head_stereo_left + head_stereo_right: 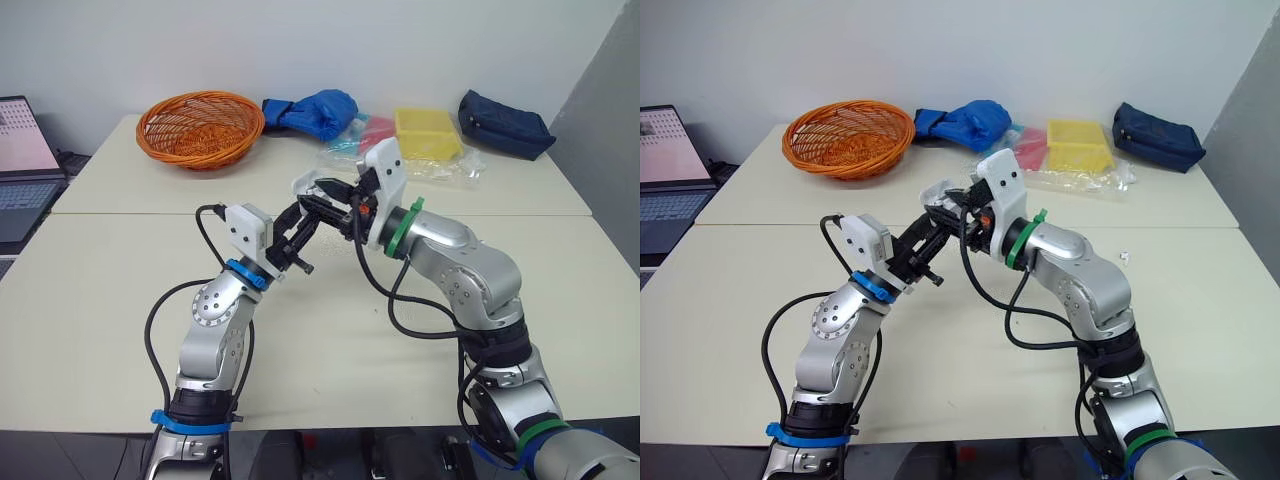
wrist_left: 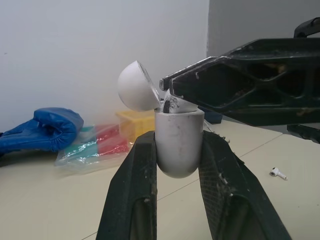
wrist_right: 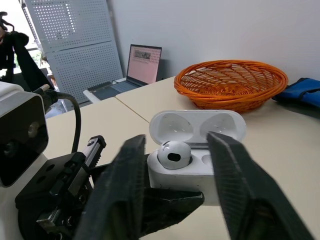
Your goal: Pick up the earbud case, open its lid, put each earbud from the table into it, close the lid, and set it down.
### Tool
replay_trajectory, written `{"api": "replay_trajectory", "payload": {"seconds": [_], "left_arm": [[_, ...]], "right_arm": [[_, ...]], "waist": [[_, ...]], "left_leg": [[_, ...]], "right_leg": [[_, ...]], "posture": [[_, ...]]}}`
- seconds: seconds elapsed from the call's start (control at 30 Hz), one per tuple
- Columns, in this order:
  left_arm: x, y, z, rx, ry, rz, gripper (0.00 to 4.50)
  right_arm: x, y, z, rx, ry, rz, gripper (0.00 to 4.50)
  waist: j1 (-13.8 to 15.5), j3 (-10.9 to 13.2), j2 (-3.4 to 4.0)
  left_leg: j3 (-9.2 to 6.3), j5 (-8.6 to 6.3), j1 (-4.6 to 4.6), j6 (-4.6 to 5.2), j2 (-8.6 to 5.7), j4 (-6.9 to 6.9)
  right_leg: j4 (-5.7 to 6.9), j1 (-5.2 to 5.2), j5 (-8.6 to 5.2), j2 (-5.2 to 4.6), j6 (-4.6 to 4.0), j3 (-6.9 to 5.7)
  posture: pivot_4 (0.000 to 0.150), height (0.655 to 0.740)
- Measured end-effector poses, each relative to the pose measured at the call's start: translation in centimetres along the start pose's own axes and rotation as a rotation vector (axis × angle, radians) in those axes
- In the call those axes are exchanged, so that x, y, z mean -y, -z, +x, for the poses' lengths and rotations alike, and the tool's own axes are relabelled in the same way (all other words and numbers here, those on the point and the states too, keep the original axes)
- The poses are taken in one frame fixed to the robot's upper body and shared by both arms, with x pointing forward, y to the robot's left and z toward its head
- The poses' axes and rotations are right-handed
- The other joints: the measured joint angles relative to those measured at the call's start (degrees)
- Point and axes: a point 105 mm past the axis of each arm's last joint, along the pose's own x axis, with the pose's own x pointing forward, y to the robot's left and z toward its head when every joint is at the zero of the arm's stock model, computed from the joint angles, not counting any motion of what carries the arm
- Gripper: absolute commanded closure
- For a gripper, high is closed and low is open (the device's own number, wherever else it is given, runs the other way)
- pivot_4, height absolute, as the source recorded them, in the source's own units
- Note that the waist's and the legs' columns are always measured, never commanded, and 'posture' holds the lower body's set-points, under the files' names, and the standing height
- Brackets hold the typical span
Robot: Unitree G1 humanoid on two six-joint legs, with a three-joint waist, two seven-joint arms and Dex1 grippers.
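The left tool [image 2: 178, 142] is pinching the open-lidded case [image 3: 185, 177] above the counter [image 1: 120, 290] while the right tool [image 3: 177, 140], spread wide, is hovering over a seated earbud [image 3: 173, 154], risking knocking the case askew before fetching the other earbud [image 2: 277, 173] lying on the counter.

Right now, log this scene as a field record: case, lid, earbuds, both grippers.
earbud case: held upright above the table
lid: open, tipped back
seated earbud: one, in a slot of the case
second slot: empty
loose earbud: one, lying on the table
left gripper: shut on the case body
right gripper: open, one finger on either side of the seated earbud
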Motion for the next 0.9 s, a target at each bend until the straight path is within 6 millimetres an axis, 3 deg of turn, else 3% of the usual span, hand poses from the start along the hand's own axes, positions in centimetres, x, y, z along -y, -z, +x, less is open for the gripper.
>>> {"api": "replay_trajectory", "payload": {"seconds": [0.3, 0.47, 0.57, 0.67, 0.73, 0.87, 0.9], "left_arm": [[0.2, -0.3, 0.1, 0.014, 0.002, -0.005, 3.72], [-0.2, -0.2, -0.4, 0.008, -0.006, -0.009, 3.72], [-0.5, -0.1, -0.6, 0.003, -0.014, -0.003, 3.72], [-0.8, -0.2, -0.8, -0.001, -0.022, 0.003, 3.72], [-1.0, -0.2, -1.0, -0.005, -0.028, 0.009, 3.72], [-1.4, 0.1, -1.4, -0.016, -0.053, 0.008, 3.72], [-1.4, 0.1, -1.5, -0.016, -0.058, 0.008, 3.72]], "right_arm": [[0.4, -0.5, -0.6, 0.057, -0.029, 0.002, 2.09], [-0.4, -4.7, -3.3, 0.131, -0.176, 0.045, 2.09], [-0.3, -7.6, -5.0, 0.155, -0.170, 0.004, 2.09], [2.6, -5.6, -6.9, 0.051, -0.030, 0.011, 2.09], [6.3, -2.7, -8.8, -0.060, 0.139, 0.023, 2.09], [11.7, 0.8, -12.3, -0.177, 0.383, -0.048, 2.09], [13.6, 2.2, -13.8, -0.234, 0.464, -0.084, 1.90]], "waist": [[0.0, 0.0, 0.00], [0.0, 0.0, 0.02], [0.0, 0.0, 0.00], [0.2, 0.0, -0.02], [0.2, 0.0, -0.02], [0.0, 0.0, -0.01], [0.0, 0.0, -0.01]], "left_leg": [[-0.01, 0.00, -0.02, 0.00, 0.00, -0.01], [0.02, 0.00, -0.04, 0.00, -0.01, -0.02], [-0.04, 0.00, -0.01, 0.00, 0.00, -0.04], [-0.07, 0.00, 0.01, 0.01, -0.02, -0.04], [0.04, 0.00, 0.00, 0.01, -0.08, -0.03], [0.14, -0.03, 0.00, 0.04, -0.08, -0.06], [0.11, -0.03, -0.01, 0.04, -0.08, -0.09]], "right_leg": [[-0.02, 0.00, 0.00, 0.00, 0.00, -0.01], [-0.04, -0.02, 0.00, -0.04, 0.00, -0.02], [-0.05, 0.01, -0.02, -0.03, -0.02, -0.05], [-0.15, 0.12, -0.04, -0.06, -0.05, -0.08], [-0.23, 0.11, -0.01, -0.13, 0.00, 0.03], [-0.35, 0.10, 0.03, -0.10, 0.08, 0.06], [-0.38, 0.11, 0.03, -0.10, 0.08, 0.06]], "posture": [[0.150, 0.7400], [0.150, 0.7400], [0.150, 0.7400], [0.150, 0.7400], [0.150, 0.7400], [0.150, 0.7400], [0.150, 0.7400]]}}
